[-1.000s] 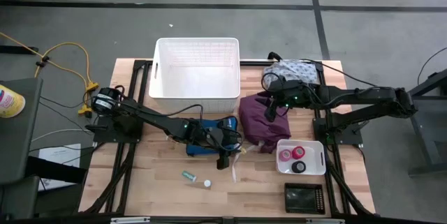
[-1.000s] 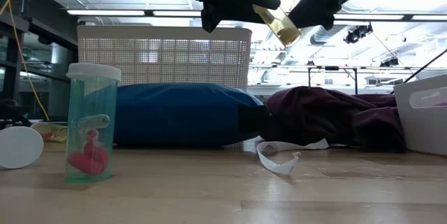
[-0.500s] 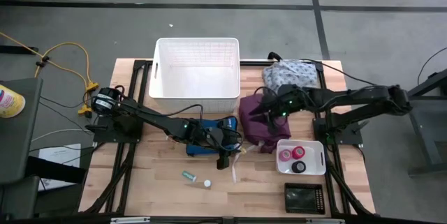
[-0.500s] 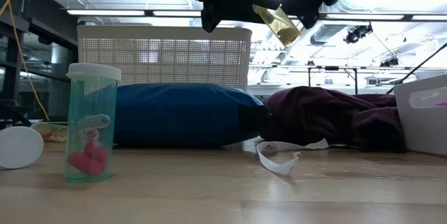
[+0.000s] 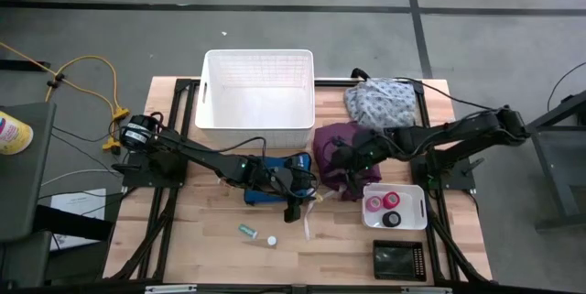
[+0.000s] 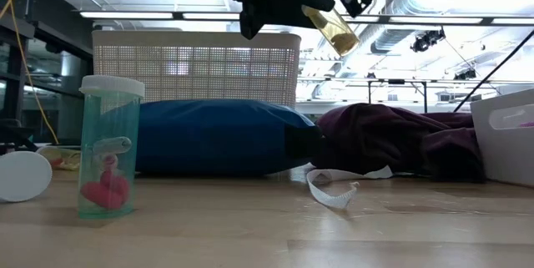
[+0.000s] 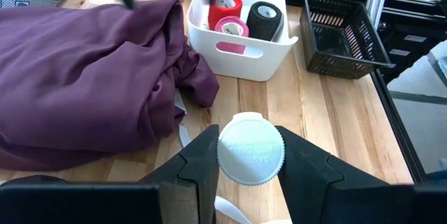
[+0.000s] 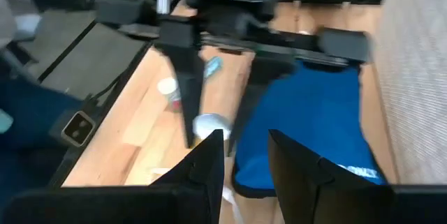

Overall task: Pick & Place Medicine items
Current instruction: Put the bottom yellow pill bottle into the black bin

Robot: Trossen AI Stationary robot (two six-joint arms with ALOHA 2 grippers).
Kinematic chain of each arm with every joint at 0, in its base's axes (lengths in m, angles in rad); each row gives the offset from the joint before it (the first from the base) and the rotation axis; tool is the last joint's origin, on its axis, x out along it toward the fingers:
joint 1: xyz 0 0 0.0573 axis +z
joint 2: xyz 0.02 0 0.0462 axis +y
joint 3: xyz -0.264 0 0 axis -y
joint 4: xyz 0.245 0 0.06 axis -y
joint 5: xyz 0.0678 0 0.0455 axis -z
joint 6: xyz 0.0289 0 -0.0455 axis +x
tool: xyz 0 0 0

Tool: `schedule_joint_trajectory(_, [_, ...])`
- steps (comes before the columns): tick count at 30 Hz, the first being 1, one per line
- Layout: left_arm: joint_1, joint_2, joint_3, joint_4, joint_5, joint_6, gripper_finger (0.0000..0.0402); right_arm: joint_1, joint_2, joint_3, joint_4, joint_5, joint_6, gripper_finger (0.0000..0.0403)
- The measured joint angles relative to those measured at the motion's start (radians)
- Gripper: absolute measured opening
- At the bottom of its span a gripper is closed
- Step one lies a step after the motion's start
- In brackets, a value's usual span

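My left gripper (image 5: 295, 204) hangs over the table's middle, just near the blue zip pouch (image 5: 273, 180), shut on a small amber bottle (image 6: 332, 27) with a white cap. My right gripper (image 5: 335, 157) hovers open above the purple cloth bundle (image 5: 341, 168), its fingers (image 8: 209, 160) pointing toward the left gripper. A greenish vial (image 6: 108, 147) stands upright on the table with a second one lying (image 6: 20, 176) beside it. Pink (image 5: 374, 204), red (image 5: 392, 199) and black (image 5: 392, 219) bandage rolls sit in a small white bin (image 5: 417, 208). My left gripper pinches the bottle at its white ribbed cap (image 7: 250, 148), one finger on each side. The amber body (image 6: 335, 32) sticks out past the fingers, slanting downward. The bottle is lifted clear of the table.
A big white basket (image 5: 258, 88) stands at the far edge, with a floral bundle (image 5: 380, 100) to its right. A black mesh basket (image 5: 398, 260) sits near the right front corner. A white strip (image 6: 334, 193) lies on the wood below the left gripper.
My right arm has swung from beside the floral bundle toward the table's left and near edge, across the purple cloth toward the left gripper. The left gripper and its bottle have stayed where they were.
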Motion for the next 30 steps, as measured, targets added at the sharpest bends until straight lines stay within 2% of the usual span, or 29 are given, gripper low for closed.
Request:
schedule_joint_trajectory(5, [0.000,0.000,0.000,0.000,0.000,-0.001,0.0120,0.037,0.015,0.025,-0.032,0.003,-0.018,0.0098])
schedule_joint_trajectory(12, [0.000,0.000,0.000,0.000,0.000,-0.003,0.0120,0.078,0.016,0.026,-0.091,0.145,-0.016,0.0098])
schedule_joint_trajectory(18, [0.000,0.000,0.000,0.000,0.000,-0.003,0.0120,0.098,0.016,0.026,-0.092,0.167,-0.013,0.0102])
schedule_joint_trajectory(23, [0.000,0.000,0.000,0.000,0.000,-0.003,0.0120,0.098,0.016,0.026,-0.092,0.207,-0.012,0.0138])
schedule_joint_trajectory(30, [0.000,0.000,0.000,0.000,0.000,-0.003,0.0120,0.098,0.016,0.026,-0.092,0.203,0.031,0.0189])
